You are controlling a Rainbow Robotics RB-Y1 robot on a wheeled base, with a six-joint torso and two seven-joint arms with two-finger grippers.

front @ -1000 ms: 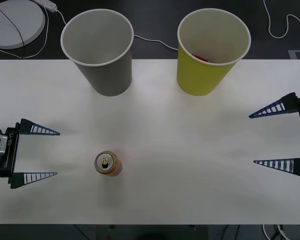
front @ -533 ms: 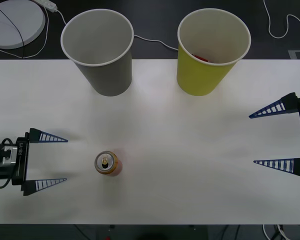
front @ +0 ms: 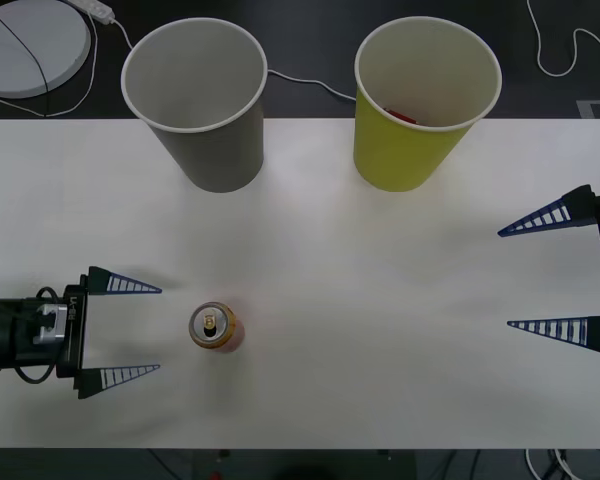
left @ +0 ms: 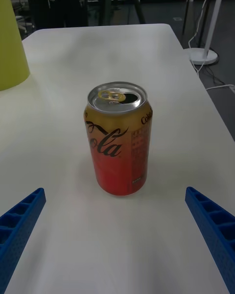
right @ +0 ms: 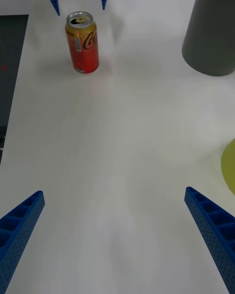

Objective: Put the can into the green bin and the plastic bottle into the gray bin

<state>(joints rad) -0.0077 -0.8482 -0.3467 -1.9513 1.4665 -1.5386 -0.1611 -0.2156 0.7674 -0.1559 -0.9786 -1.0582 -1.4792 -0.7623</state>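
The left gripper (front: 145, 328) sits low over the table's left side with its two blue ribbed fingers (front: 127, 285) spread wide, nothing between them. The can (front: 215, 327) is just beyond the fingertips, lined up with the gap but not touching either finger. It stands upright on the white table (front: 380, 300). Up close from the left wrist, the can (left: 120, 139) is orange-red fading to gold near the top, with black script reading "Coca-Cola" down its side, a small block of fine print I can't make out, and a shiny metal lid with a gold pull tab. The opening looks popped.

The right gripper (front: 540, 278) hangs at the table's right edge, fingers also released and wide apart, well away from the can.

At the far side of the table are two big paper-cup-shaped bins with white rims: the gray bin (front: 215, 145) on the left and the green bin (front: 405, 150) on the right, well apart from the can. Something red lies inside the green one; can't tell what.
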